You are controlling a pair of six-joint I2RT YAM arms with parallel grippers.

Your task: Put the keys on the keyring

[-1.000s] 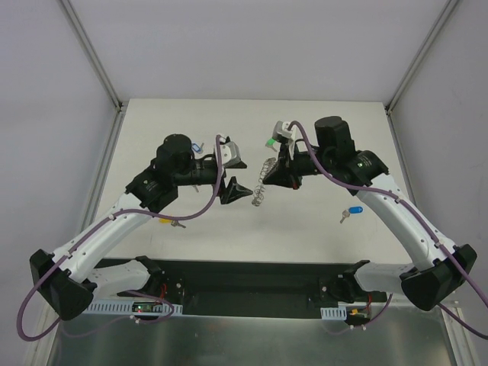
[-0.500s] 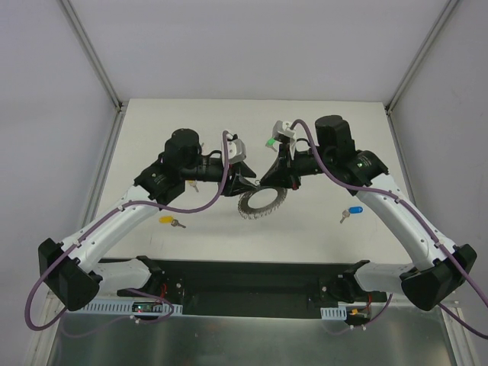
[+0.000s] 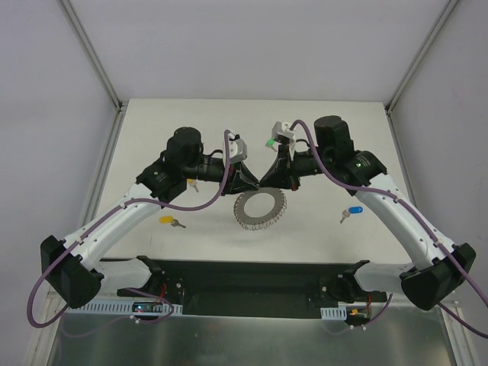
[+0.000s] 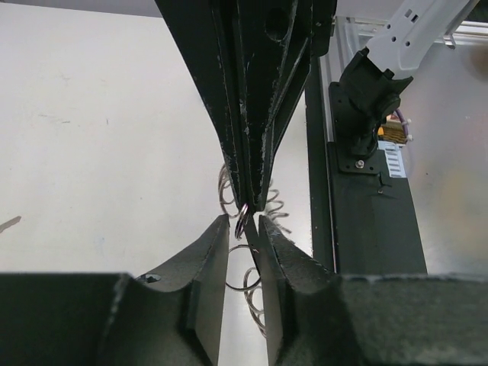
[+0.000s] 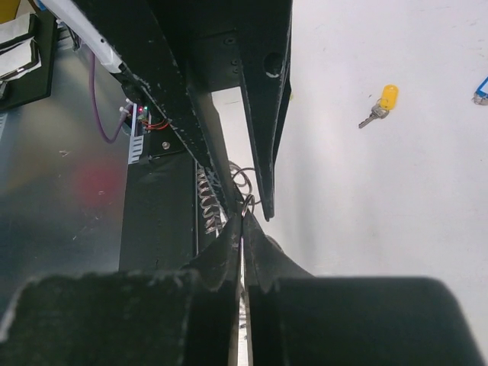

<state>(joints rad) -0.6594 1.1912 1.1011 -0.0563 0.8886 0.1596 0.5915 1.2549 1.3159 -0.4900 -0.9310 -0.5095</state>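
The keyring (image 3: 259,207), a silver ring edged with wire loops, hangs face-up just under both grippers at the table's middle. My right gripper (image 3: 264,183) (image 5: 244,217) is shut on one wire loop at its edge. My left gripper (image 3: 254,185) (image 4: 244,225) meets it tip to tip. Its jaws stand narrowly apart around that same loop (image 4: 242,221), and a sliver of gap shows. More loops (image 4: 245,278) hang below. A solid-blue key (image 3: 352,213) lies on the table to the right. A yellow key (image 3: 169,221) (image 5: 383,103) lies to the left and a green one (image 3: 270,142) behind the right wrist.
The black base rail (image 3: 252,278) runs along the near edge, with both arm mounts on it. White walls close in the table at the back and sides. A bit of pale blue (image 5: 480,88) shows at the right wrist view's edge.
My left gripper has swung right to meet the right gripper and has narrowed its jaws around the loop. The keyring has turned from edge-on to face-up. The right arm has stayed put.
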